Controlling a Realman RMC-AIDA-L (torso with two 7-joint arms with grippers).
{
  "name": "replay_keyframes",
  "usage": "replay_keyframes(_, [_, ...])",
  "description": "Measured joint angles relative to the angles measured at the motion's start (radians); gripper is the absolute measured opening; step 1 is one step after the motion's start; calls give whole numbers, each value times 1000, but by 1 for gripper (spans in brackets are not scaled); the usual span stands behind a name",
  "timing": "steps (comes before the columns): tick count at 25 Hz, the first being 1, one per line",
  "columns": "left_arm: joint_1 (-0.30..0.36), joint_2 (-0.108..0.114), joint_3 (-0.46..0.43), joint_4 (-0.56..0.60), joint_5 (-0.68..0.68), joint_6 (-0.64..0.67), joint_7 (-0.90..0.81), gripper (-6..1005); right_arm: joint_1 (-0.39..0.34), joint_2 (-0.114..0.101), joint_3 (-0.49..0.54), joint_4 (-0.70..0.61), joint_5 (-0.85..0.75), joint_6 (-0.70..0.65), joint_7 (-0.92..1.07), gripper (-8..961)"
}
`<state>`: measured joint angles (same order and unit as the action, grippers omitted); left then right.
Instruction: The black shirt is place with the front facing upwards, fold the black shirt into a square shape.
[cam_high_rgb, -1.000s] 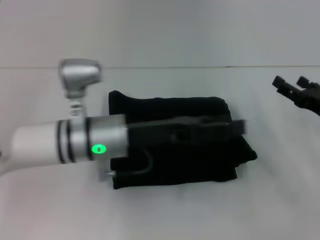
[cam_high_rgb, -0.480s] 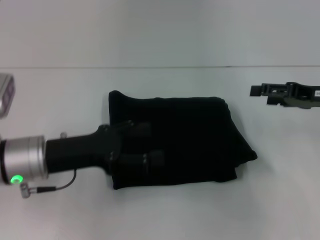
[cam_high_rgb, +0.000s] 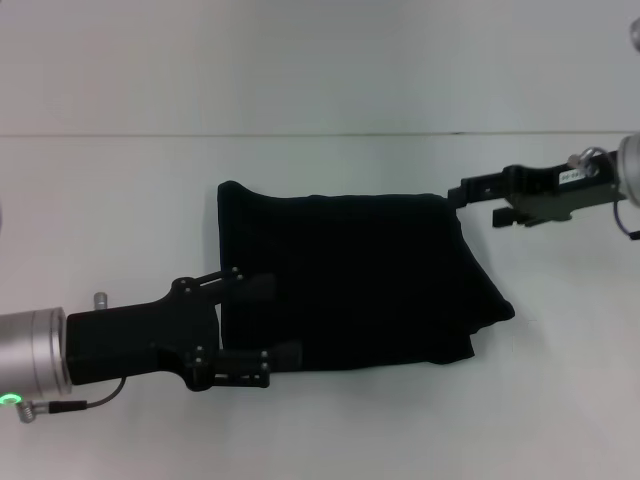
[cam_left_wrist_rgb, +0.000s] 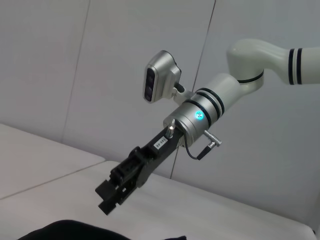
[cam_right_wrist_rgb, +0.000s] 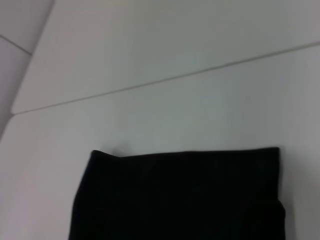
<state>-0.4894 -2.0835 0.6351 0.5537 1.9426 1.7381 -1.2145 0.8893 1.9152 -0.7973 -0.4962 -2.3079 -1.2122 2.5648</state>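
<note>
Black shirt (cam_high_rgb: 350, 280) lies folded, no lettering showing, between both grippers.

1. Plain white tabletop (cam_high_rgb: 330, 430), pretty much fills the head view, with one thin seam line (cam_high_rgb: 300, 134) running straight across the far part.
2. Behind it, a pale grey panelled wall (cam_left_wrist_rgb: 120, 60) with vertical joints.
3. Lighting's soft and even.
</note>
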Motion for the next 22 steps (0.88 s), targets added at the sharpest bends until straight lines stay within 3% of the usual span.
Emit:
replay_keyframes(4, [8,7,0,0,0,-3,-1,951,14,9,-41,23,-1,39,61,930])
replay_keyframes(16, [26,12,5,-1,13,-12,0,949,41,36,-33,84,9,75,137,929])
replay_keyframes(22, [29,7,8,-2,14,-11,-1,948,34,30,-31,84,46,44,137,929])
